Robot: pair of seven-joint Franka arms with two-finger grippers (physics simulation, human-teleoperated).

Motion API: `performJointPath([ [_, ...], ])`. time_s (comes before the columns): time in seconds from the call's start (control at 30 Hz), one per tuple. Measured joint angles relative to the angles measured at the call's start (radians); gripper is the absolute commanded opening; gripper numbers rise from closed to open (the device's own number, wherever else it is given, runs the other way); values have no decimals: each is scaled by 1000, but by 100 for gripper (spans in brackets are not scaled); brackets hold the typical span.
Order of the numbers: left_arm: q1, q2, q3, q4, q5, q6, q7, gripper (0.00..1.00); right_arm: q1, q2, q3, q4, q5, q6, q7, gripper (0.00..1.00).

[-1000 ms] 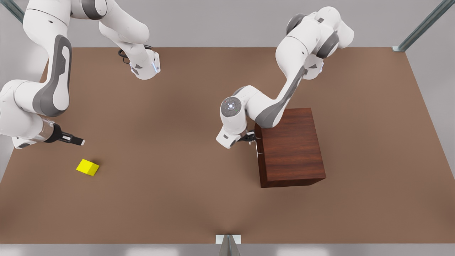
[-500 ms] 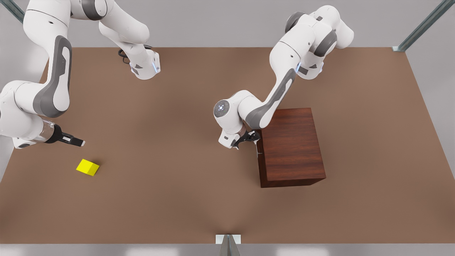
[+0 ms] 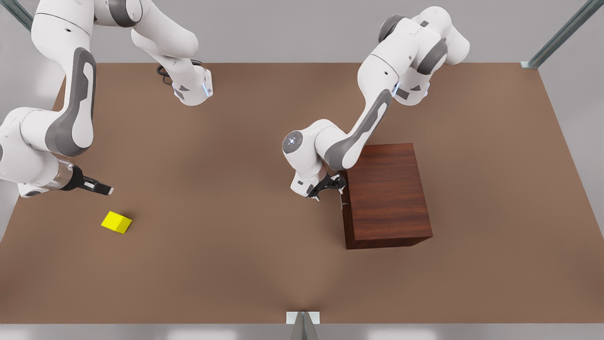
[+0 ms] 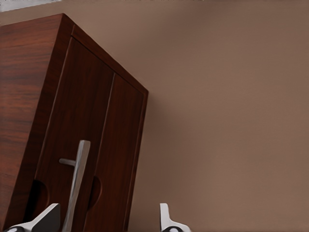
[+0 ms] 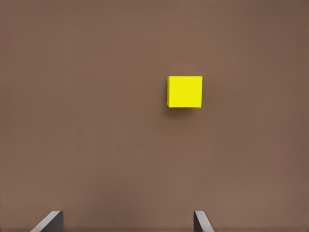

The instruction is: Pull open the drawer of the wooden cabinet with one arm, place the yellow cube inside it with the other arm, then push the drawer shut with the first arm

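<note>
Swinging closer since a second ago, the left gripper (image 3: 330,185), fingers (image 4: 46,220) apart, brackets the dark reddish-brown cabinet (image 3: 387,196)'s thin silver bar handle (image 4: 77,186) (ready to pull); right gripper (image 3: 101,188), open, waits near the small yellow cube (image 3: 116,222).

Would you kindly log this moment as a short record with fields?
Left claw: open, at the cabinet's front; handle between its fingertips, not yet clamped
Right claw: open, waiting above the table, apart from the cube
Drawer: shut
Yellow cube: on the table, untouched
Wooden cabinet: upright at the front view's right
</note>
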Motion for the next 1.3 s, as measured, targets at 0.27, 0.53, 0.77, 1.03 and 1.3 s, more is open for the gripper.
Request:
performJointPath([
  [0.27,-7,-8,-1,-46,29,2,5,100,1,0,1,0,-1,0,5,100],
  [0.53,-6,-4,-4,-42,-12,24,3,100,2,0,2,0,-2,0,8,100],
  [0.77,-5,-8,-12,-34,-62,51,6,100,2,0,2,0,-2,0,10,100],
  [1.03,-6,-7,-24,-31,-62,80,18,100,2,1,2,0,-2,1,11,100],
  [1.3,-30,-2,-19,-27,-47,115,54,100,2,6,2,0,-2,-2,11,100],
])
